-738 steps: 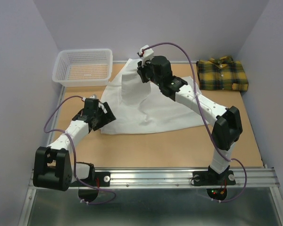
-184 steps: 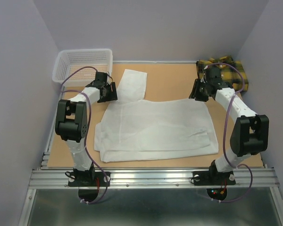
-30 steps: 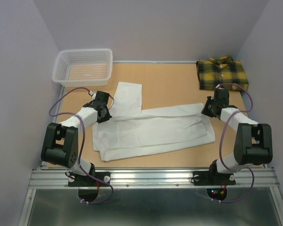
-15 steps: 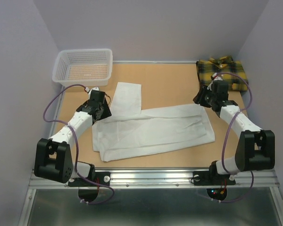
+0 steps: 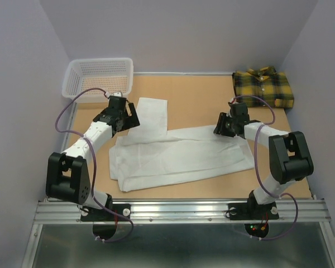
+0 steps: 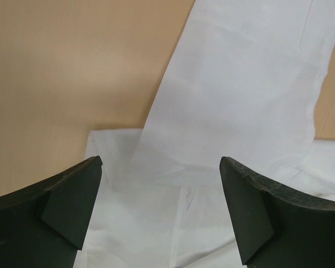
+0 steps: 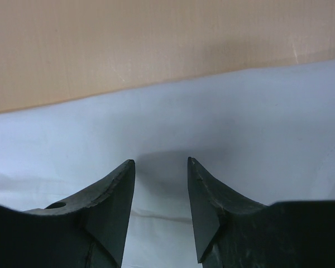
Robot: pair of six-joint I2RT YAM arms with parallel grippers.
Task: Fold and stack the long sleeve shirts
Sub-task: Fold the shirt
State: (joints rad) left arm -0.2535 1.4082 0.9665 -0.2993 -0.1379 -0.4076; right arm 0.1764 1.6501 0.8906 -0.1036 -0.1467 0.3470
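Note:
The white long sleeve shirt lies folded into a long band across the middle of the table, one sleeve pointing toward the far side. My left gripper hovers over the base of that sleeve, wide open and holding nothing. Over the band's far right edge my right gripper is partly open, its fingers just above the white cloth with nothing between them. The plaid shirt lies folded in the far right corner.
A white mesh basket stands at the far left corner. Bare wooden tabletop shows between the basket, the sleeve and the plaid shirt. Purple walls close in the left, right and back sides.
The left gripper opened wide, let go of the white shirt's left end and moved toward the far side. The right gripper opened partway and moved left along the shirt's far edge.

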